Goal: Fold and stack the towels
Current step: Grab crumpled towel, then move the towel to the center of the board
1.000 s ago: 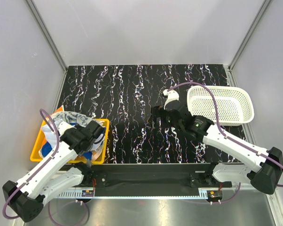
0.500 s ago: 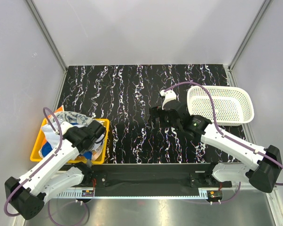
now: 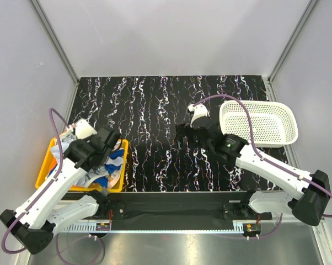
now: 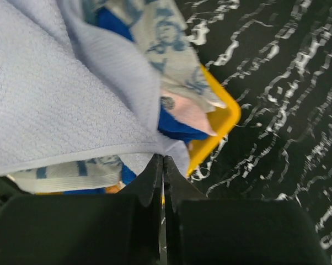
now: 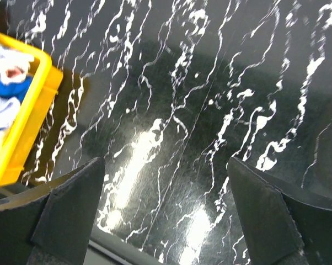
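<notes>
L tool: fingers pressed together, pinching the hem of pale towel. Cloth spreads up and left from the tips. Just beyond the tips lie royal blue towel, pink towel and blue-patterned towel, all heaped in yellow bin.

R tool: fingers wide apart, empty, poised over black marbled surface. Bin is well off to its left. Per top view, white basket sits near, to the tool's right.
</notes>
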Robot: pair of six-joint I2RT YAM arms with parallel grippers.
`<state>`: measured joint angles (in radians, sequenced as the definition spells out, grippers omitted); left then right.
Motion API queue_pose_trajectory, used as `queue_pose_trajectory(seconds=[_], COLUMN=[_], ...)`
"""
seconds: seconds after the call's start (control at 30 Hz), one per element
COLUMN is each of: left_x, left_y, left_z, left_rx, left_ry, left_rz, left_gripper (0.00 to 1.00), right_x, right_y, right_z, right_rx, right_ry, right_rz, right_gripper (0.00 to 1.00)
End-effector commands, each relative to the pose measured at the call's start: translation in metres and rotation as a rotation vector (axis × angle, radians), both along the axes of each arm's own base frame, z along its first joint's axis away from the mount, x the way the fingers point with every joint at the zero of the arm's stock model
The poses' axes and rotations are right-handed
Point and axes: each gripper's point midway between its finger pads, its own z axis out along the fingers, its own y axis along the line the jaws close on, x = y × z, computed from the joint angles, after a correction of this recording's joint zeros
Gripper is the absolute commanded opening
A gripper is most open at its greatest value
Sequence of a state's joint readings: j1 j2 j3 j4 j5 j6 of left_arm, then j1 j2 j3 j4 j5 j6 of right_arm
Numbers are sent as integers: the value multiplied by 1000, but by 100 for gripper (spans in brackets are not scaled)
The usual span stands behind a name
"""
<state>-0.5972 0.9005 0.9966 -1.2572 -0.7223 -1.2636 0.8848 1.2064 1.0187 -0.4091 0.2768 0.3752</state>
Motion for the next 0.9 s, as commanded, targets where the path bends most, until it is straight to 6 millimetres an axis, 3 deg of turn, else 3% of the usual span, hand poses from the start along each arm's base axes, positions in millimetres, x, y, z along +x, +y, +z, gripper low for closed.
queue_pose_trajectory(seconds=[0.0, 0.07, 0.13, 0.17, 0.37, 0.67, 0.8, 0.87], left_x=[35, 43, 52, 57, 78, 96, 96, 87], left_y=[-30, -43, -53, -61, -106, -190, -235, -259], left_z=[45, 68, 78, 95, 137, 176, 172, 169], left_rx=[-6, 2, 27, 12, -23, -127, -169, -198], left_ry=[-99, -123, -122, -160, -229, -314, -305, -308], left_rz=[-173, -245, -301, -328, -513, -772, -888, -958], left_gripper=[0, 0, 0, 0, 0, 0, 0, 0], right_x=[18, 23, 27, 29, 40, 46, 42, 39], right_y=[-5, -12, -16, -19, -39, -79, -98, -108], right_z=[48, 60, 72, 78, 105, 146, 157, 163], right_rx=[46, 62, 85, 95, 126, 174, 165, 169], right_ry=[-118, -139, -158, -168, -232, -323, -344, -359], right_rz=[-76, -110, -138, -152, -260, -432, -495, -525], right_gripper=[100, 100, 100, 100, 100, 100, 100, 100])
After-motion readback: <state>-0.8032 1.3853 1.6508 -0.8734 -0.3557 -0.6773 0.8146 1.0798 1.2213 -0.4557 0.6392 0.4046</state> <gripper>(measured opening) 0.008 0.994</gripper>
